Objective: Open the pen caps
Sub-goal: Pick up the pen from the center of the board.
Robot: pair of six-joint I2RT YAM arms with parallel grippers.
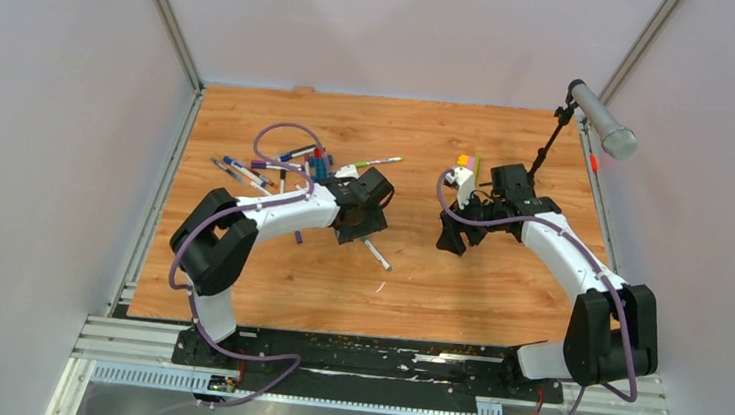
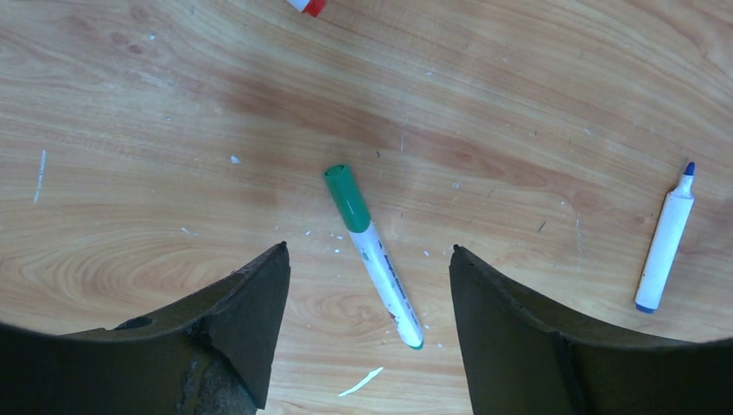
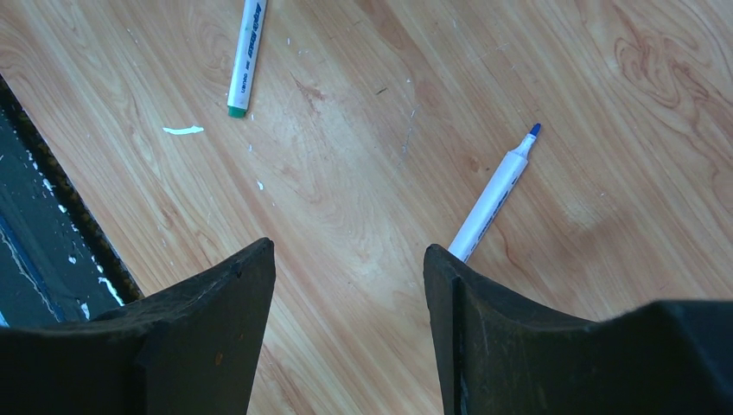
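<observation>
Left gripper (image 2: 367, 251): fingers spread, grasping nothing, straddling a pen (image 2: 385, 285) that lies flat on the table (image 1: 456, 296) with its green cap (image 2: 347, 199) fitted. Right gripper (image 3: 346, 249): fingers spread, empty, with an uncapped blue-tipped pen (image 3: 494, 192) just beside one finger. Remaining pens (image 1: 246, 172) lie heaped farther back, left.

One camera looks down from high above the near edge over the whole table (image 1: 477, 287), while both wrist cameras face down at a slant, close, sharing the green pen (image 2: 373, 255) and blue pen (image 2: 667, 238).
</observation>
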